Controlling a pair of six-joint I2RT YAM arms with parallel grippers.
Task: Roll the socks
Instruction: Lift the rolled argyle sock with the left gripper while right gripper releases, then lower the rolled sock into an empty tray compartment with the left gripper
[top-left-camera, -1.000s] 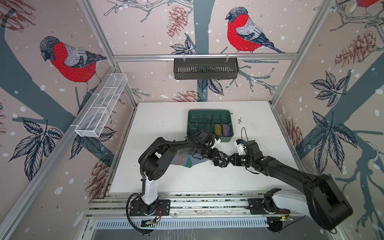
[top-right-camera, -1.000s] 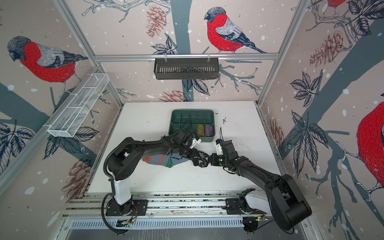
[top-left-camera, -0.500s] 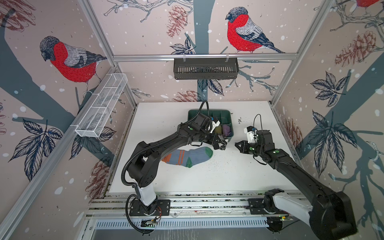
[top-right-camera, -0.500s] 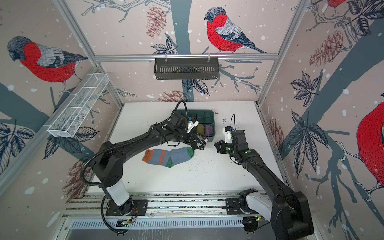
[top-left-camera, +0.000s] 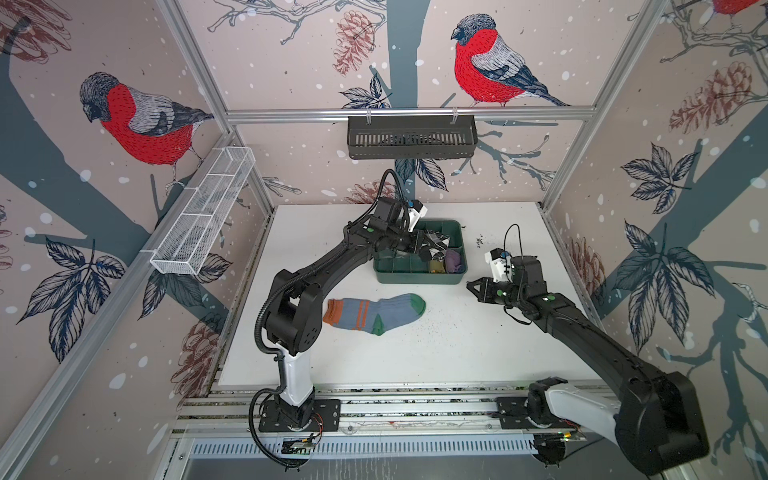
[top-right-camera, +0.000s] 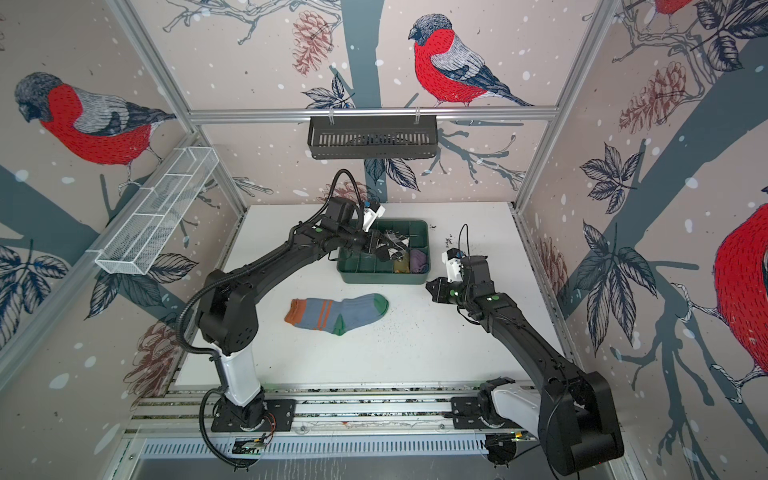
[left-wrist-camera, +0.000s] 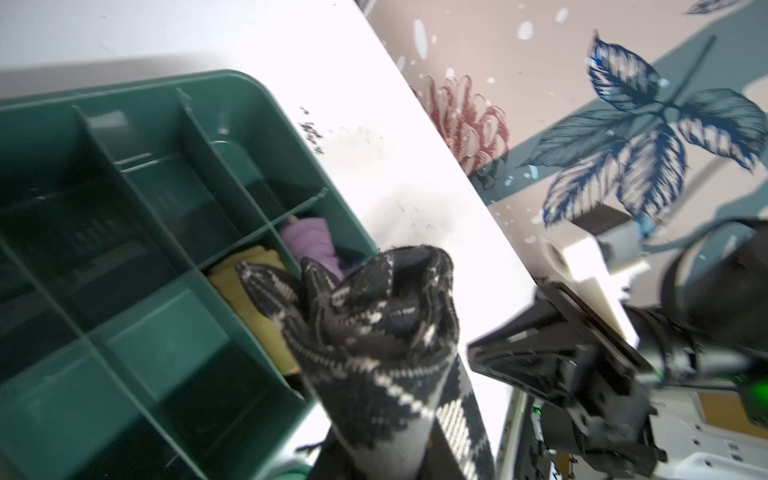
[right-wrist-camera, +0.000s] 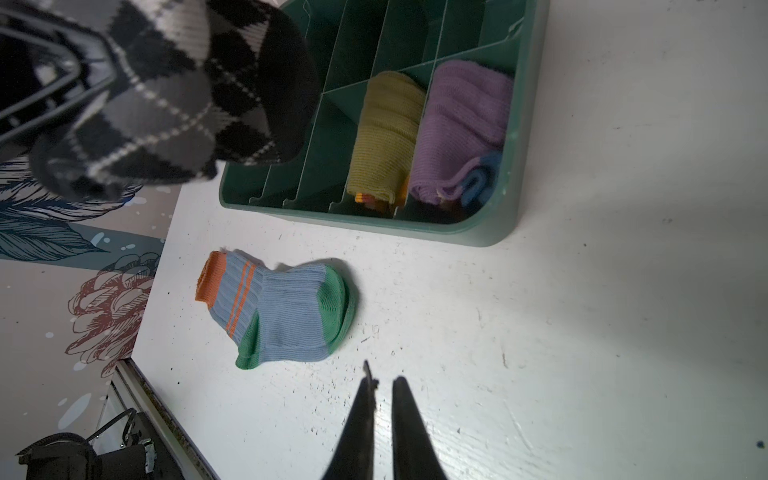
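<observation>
Bare white table (top-left-camera: 478, 345) wide open under right gripper (right-wrist-camera: 382, 380), pinched nearly closed on nothing. Rim of green tray (top-left-camera: 419, 277) just ahead of its tips. Flat light blue sock (top-left-camera: 374, 311) farther off, edges clear. Clamped in left gripper (top-left-camera: 427, 248), argyle sock (top-left-camera: 440, 241) above tray compartments.

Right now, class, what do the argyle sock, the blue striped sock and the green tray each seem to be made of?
Argyle sock: knitted yarn, matt and soft; stitch rows show and it bunches.
Blue striped sock: ribbed knit fabric, matt; fine ribs run along it.
Green tray: probably moulded plastic, smooth with slight sheen; rounded corner, thin rigid dividers.
</observation>
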